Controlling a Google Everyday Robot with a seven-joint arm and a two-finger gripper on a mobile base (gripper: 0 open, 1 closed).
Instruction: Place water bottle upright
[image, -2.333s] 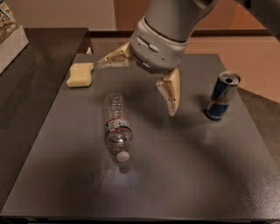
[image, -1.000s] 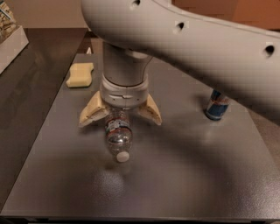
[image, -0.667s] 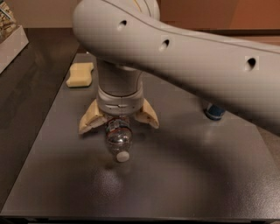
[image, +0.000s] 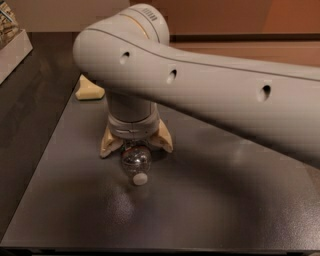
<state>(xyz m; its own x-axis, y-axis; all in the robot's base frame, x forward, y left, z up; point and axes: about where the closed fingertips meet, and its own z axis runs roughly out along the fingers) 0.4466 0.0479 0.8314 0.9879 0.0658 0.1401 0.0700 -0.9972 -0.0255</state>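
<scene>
The water bottle (image: 136, 160) lies on its side on the dark grey table (image: 210, 200), its white cap (image: 140, 178) pointing toward the front edge. Only its neck end and cap show; the rest is hidden under the wrist. My gripper (image: 136, 145) is directly over the bottle and low against the table. Its tan fingers (image: 109, 145) stand one on each side of the bottle. The jaws are open and wider than the bottle, with a gap showing on both sides.
A yellow sponge (image: 89, 90) lies at the table's back left. A white box (image: 12, 42) stands further left on the dark counter. My large grey arm (image: 225, 95) crosses the right half of the view and hides what lies behind it.
My gripper swung from above the table's back to over the bottle, then came down around it. The fingers have drawn closer together on either side. The bottle has not moved.
</scene>
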